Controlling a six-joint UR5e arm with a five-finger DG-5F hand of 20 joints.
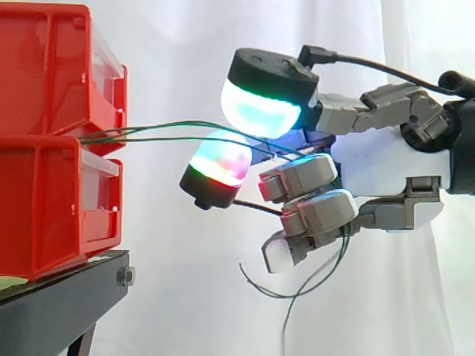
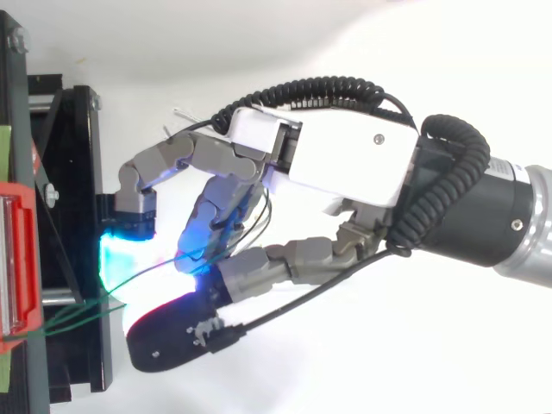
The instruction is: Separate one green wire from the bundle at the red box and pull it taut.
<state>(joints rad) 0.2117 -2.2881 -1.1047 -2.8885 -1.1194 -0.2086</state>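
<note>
Hand (image 1: 386,167) just right of red bins (image 1: 46,148), fingers curled round green wires (image 1: 111,136). Strands run near-straight from gap between bins into grip, tails dangling below. Grip likely holding tension; cannot tell if single strand separated.

We see the arm (image 2: 536,248) coming in level from the right, wrist (image 2: 483,216) straight, with the hand (image 1: 390,167) held out ahead of it. Two fingertips (image 1: 260,104) reach forward. The upper pad glows white and green, and the lower one, just beneath it, glows cyan and red. The other fingers curl in toward the palm, and we make out green wires (image 1: 159,138) gripped among them.
</note>
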